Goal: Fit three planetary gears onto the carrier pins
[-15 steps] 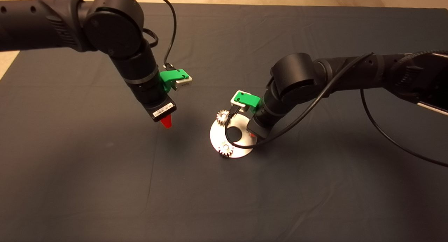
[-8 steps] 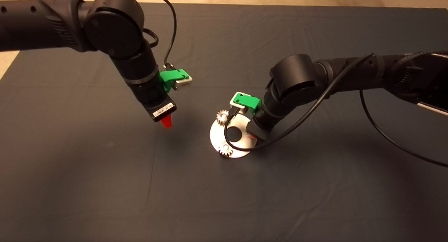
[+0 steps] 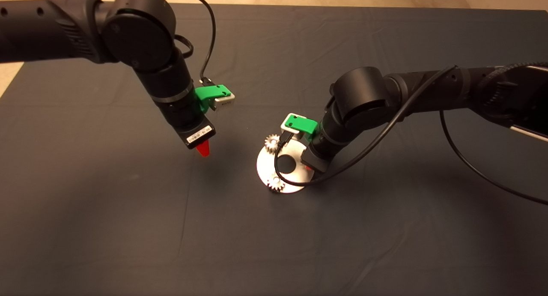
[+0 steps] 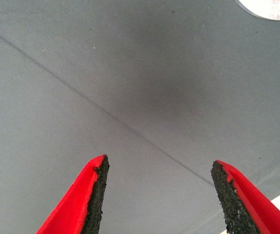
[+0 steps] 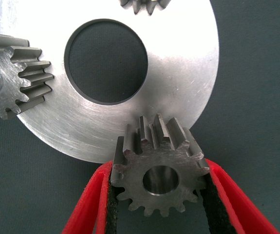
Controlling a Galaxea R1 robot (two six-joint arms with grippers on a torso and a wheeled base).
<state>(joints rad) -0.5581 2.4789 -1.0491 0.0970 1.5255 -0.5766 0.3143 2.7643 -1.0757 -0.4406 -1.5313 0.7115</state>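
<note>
Fingers (image 5: 217,195) of right gripper (image 5: 159,204) pinch a gear (image 5: 159,178) at the disc (image 5: 178,73) edge; two gears (image 5: 13,75) seated. Left gripper (image 4: 159,195) spread wide, empty, beside disc.

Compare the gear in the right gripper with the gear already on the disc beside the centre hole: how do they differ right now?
The held gear is clamped between the right gripper fingers at the disc rim; the seated gear sits free on the disc. The held gear's centre hole is empty and dark, while a shiny pin end fills the seated gear's hole. Both are silvery spur gears that look the same size.
</note>
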